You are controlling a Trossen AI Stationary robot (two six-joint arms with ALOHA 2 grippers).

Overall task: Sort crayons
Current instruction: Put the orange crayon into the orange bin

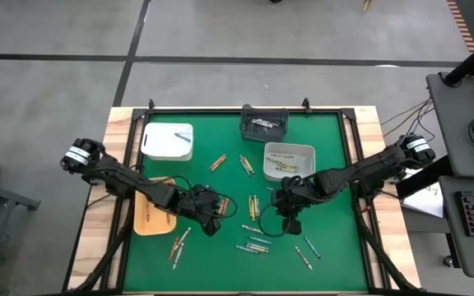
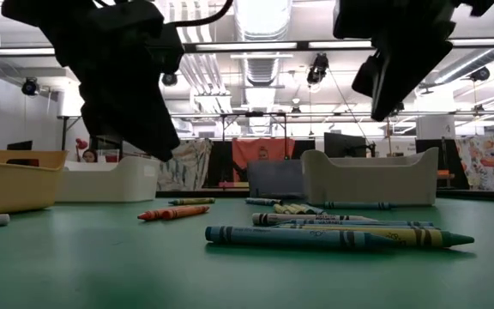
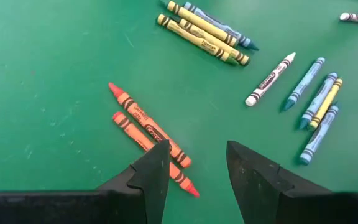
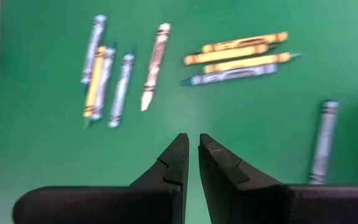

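the crayons (image 1: 257, 242), short thin wax sticks in paper wrappers of orange, yellow, blue and white, lie loose over the green table mat (image 1: 327, 205), most of them not yet in any tray. in the high view the left gripper (image 1: 208, 215) hangs over the mat just beside the tan wooden tray (image 1: 142, 215), the likely home for the orange sticks, while the right gripper (image 1: 290, 215) hangs below the pale grey bin (image 1: 290, 160) that already holds a few yellow ones; a white square tray (image 1: 164, 140) and a dark bin (image 1: 263, 123) sit farther back, their contents too small to tell. in the low view both arms enter from above as dark masses cut off at the top, so neither fingertip pair can be read; a blue and a yellow crayon (image 2: 333, 236) lie nearest, and the bins' walls hide what is inside. in the left wrist view the fingers (image 3: 154, 171) stand apart with nothing between them, and two orange crayons (image 3: 148, 134) lie side by side just ahead of one tip, their middles partly hidden behind it, which suggests an approach to pick one. in the right wrist view the fingers (image 4: 178, 158) are nearly together and empty, probably just idle or after a drop; a white crayon (image 4: 154, 65) lies well ahead of the tips, and the sticks there are smeared, so wrapper colours at the edge are uncertain.
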